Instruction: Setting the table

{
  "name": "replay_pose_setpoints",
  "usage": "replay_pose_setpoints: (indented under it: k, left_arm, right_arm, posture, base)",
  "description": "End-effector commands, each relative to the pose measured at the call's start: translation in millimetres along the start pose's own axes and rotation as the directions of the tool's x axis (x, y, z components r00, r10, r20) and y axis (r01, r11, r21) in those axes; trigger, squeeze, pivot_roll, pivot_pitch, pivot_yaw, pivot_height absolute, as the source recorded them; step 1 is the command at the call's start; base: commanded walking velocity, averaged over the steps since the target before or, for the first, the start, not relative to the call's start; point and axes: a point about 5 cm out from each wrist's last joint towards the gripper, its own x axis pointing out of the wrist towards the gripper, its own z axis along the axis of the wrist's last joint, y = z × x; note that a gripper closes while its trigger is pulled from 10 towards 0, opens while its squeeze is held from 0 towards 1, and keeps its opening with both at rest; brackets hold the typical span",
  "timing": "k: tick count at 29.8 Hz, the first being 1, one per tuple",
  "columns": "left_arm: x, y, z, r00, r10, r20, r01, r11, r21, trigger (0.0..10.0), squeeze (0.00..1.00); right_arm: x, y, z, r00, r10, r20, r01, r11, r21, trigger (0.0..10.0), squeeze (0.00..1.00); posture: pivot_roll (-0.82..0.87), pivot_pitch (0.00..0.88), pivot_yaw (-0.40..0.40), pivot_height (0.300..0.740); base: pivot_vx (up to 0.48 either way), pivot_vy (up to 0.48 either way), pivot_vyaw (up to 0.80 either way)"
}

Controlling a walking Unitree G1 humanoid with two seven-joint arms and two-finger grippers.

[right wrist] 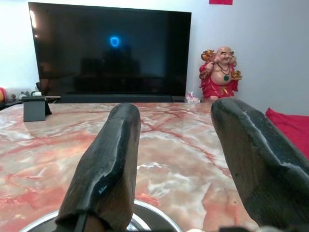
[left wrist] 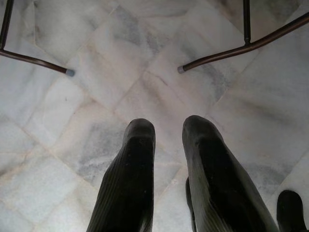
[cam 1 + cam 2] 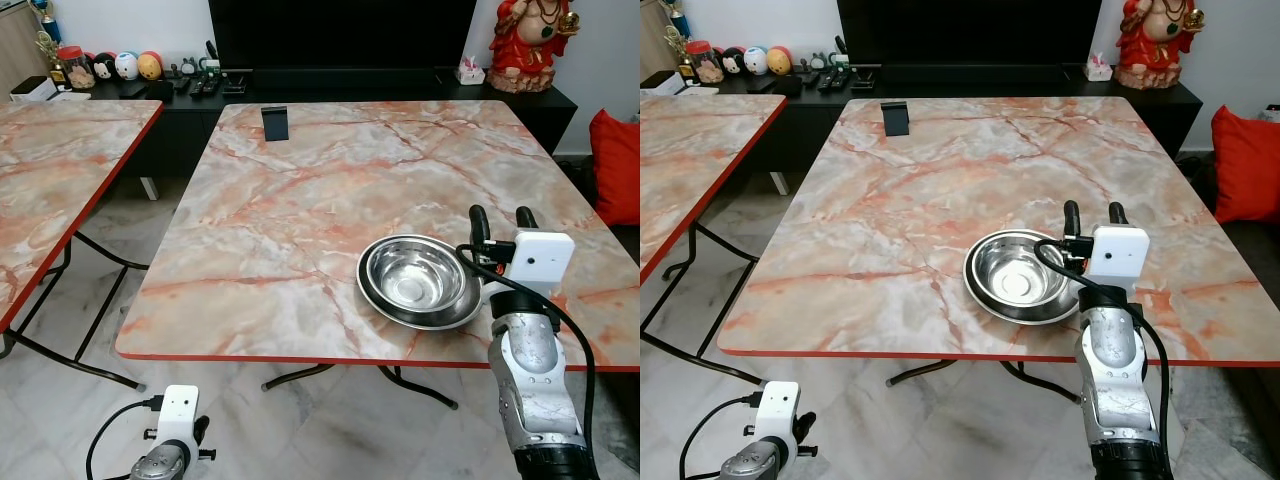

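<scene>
A shiny steel bowl [image 3: 418, 272] rests inside a shallow steel plate [image 3: 400, 309] near the front right edge of the marble table [image 3: 300, 200]. My right gripper [image 3: 502, 219] stands open just to the right of the bowl, fingers pointing away from me over the tabletop, nothing between them. The right wrist view shows both open fingers [image 1: 108, 159] above the bowl's rim [image 1: 145, 217]. My left gripper [image 2: 166, 133] hangs low beside the table's front left corner, over the floor, fingers slightly apart and empty.
A small dark stand [image 3: 274, 122] sits at the table's far edge. A second marble table [image 3: 60, 170] is to the left. Behind are a black TV console [image 3: 330, 85] with remotes and figurines, a red statue [image 3: 530, 40], and a red cushion [image 3: 615, 165] at right.
</scene>
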Motion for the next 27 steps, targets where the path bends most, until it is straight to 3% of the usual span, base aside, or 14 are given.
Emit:
replay_pose_setpoints:
  k: [1,27]
  left_arm:
    - [-1.6,1.4,-7.0,1.000,0.009,-0.028,-0.010,1.000,-0.015,10.0,0.00]
    - [-0.4,5.6,-1.5,1.000,0.012,-0.015,-0.012,1.000,-0.012,10.0,0.00]
  right_arm:
    - [3.3,3.1,2.2,1.000,0.009,0.013,-0.009,1.000,-0.005,10.0,0.00]
    - [9.1,10.7,5.6,0.999,0.039,0.037,-0.039,0.999,-0.001,10.0,0.00]
  posture:
    - [-0.01,0.000,0.014,0.740]
    - [-0.01,0.000,0.021,0.740]
  base:
    - [0.000,0.442,0.00]
    - [0.000,0.479,0.00]
